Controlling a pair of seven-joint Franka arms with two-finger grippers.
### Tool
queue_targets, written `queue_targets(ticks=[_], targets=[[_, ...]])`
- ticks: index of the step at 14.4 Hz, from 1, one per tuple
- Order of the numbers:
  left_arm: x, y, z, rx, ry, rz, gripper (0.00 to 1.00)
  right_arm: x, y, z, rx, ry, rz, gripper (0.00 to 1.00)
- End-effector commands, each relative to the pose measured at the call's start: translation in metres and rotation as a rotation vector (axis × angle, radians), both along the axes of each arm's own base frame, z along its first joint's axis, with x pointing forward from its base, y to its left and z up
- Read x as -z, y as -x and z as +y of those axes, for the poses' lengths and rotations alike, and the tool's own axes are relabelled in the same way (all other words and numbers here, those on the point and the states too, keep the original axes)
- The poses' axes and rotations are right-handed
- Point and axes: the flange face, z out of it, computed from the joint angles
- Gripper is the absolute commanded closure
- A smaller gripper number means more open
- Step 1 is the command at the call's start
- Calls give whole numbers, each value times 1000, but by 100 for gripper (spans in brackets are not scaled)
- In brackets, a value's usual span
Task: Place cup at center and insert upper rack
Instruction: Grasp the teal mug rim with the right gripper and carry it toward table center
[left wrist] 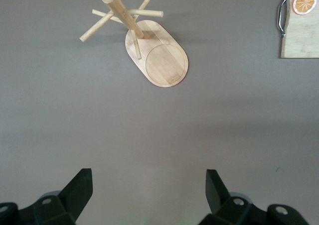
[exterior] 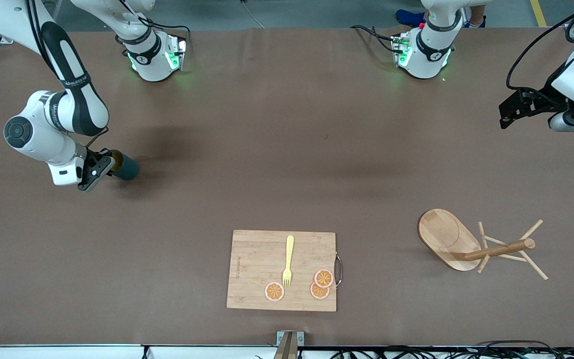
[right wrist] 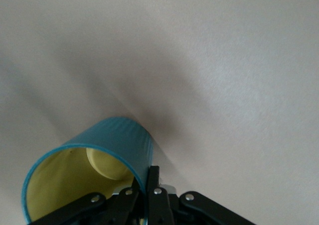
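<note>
While I watch the front view, I see my right gripper at the right arm's end of the table, its fingers clamped on the rim of the cup, which lies tipped on its side, its closed end pointing toward the table's middle. I cannot tell from here whether the dark teal cup touches the table. My left gripper waits over the left arm's end of the table, well apart from the upper rack. That rack stands upright on the brown table, oval base flat, post pointing up, pegs splayed. Beside it, toward the middle, sits a cutting board carrying a yellow fork and three orange slices.

From the left wrist view, my two fingers stand wide apart, holding nothing, with the rack standing well clear of them and the board's corner at the edge.

From the right wrist view, the fingers pinch the cup's wall, one inside and one outside. Its inside is pale mustard yellow, its outside teal.
</note>
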Motion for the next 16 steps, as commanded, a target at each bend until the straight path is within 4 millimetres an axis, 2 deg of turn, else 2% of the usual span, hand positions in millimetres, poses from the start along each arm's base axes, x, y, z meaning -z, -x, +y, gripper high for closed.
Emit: queue_targets(ticks=[1,3,6,8,9,10,13,16], targets=[[-7,0,2,7,-13,-5,0,-35,3,17,167,1,20,100],[-8,1,0,-1,-11,-9,0,-56,4,59,306,0,34,100],[-9,0,0,1,-3,-12,0,-78,10,148,489,-11,42,100],[-8,-1,-1,3,-2,-12,0,-89,16,224,616,-11,34,100],[-8,-1,0,1,-2,-14,0,-102,18,267,672,-16,19,100],[-7,-2,0,1,-1,-14,0,-108,19,300,729,-13,13,100],[-2,-7,-5,12,3,-22,0,-117,22,402,980,6,15,100],[2,-11,-7,11,5,-19,0,-103,26,483,1189,28,21,100]])
